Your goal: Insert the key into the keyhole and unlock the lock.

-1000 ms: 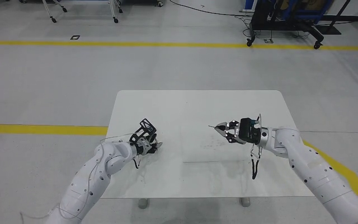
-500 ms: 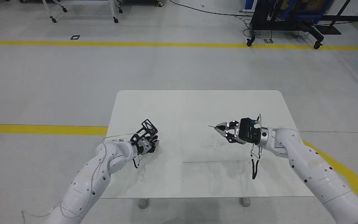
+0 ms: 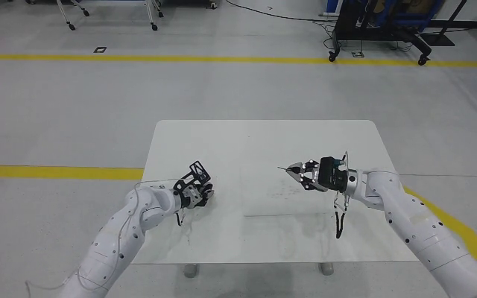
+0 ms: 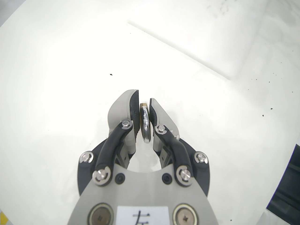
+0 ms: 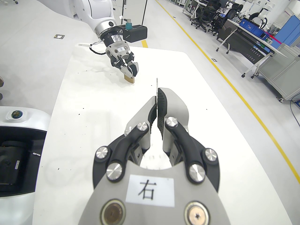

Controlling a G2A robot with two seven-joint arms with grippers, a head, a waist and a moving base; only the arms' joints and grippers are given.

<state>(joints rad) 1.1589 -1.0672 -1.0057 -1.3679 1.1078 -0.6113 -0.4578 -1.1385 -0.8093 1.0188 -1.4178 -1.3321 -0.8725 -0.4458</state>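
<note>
My left gripper (image 3: 203, 192) is low over the left part of the white table (image 3: 261, 141), shut on a small brass padlock. In the left wrist view the padlock's silver shackle (image 4: 144, 124) is pinched between the fingers, with the brass body beyond the tips. The right wrist view shows the padlock (image 5: 129, 79) with its body touching the table under the left gripper (image 5: 131, 70). My right gripper (image 3: 297, 172) hovers over the table's right half, shut on a thin metal key (image 5: 156, 85). The key's blade (image 3: 284, 169) sticks out past the fingertips, pointing toward the padlock, a clear gap away.
A faint rectangular mat outline (image 4: 211, 31) lies on the tabletop between the arms. Small dark specks dot the surface. A yellow floor line (image 3: 67, 172) runs past the table, and wheeled racks (image 3: 380, 30) stand far behind.
My left gripper has turned a little and shifted slightly on the left side with the padlock. The right arm and key have stayed still.
</note>
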